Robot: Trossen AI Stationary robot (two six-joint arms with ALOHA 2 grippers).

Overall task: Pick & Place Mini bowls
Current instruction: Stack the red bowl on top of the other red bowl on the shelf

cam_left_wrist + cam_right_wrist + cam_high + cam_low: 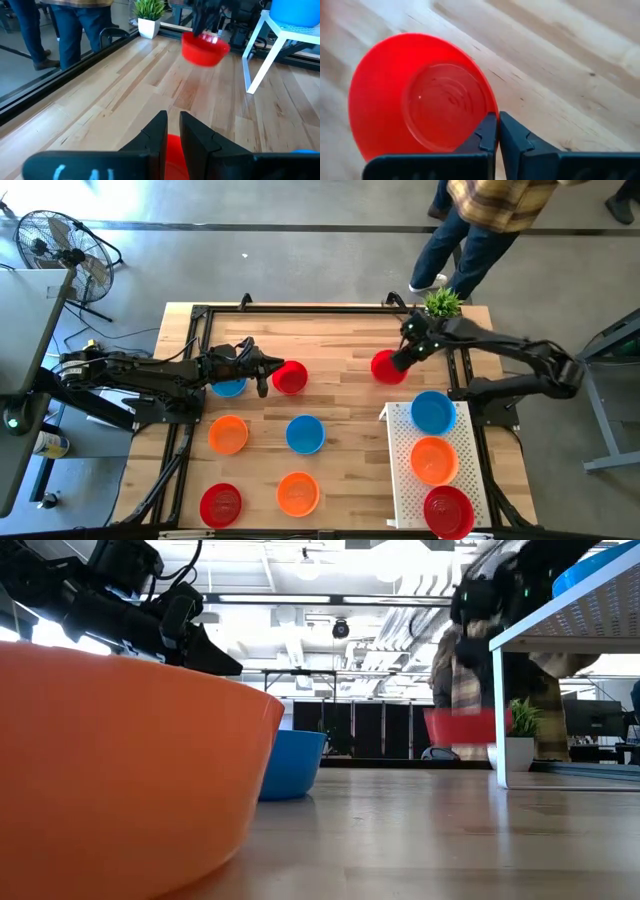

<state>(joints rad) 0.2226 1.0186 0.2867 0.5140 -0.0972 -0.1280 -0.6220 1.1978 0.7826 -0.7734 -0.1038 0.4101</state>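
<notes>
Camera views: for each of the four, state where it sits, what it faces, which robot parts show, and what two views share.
High: overhead, looking down; both arms, table.
Low: tabletop height, facing the room; arms overhead.
Left wrist: left gripper empty, a red bowl below.
Right wrist: right gripper gripping red bowl.
Shared: high and left wrist both show that right-held bowl.

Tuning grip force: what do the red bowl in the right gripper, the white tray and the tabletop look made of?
Red bowl: likely glossy plastic, moulded rings in base. White tray: perforated, plastic or painted metal, can't tell. Tabletop: light wood planks, visible grain. Right gripper pinches the bowl's rim.
</notes>
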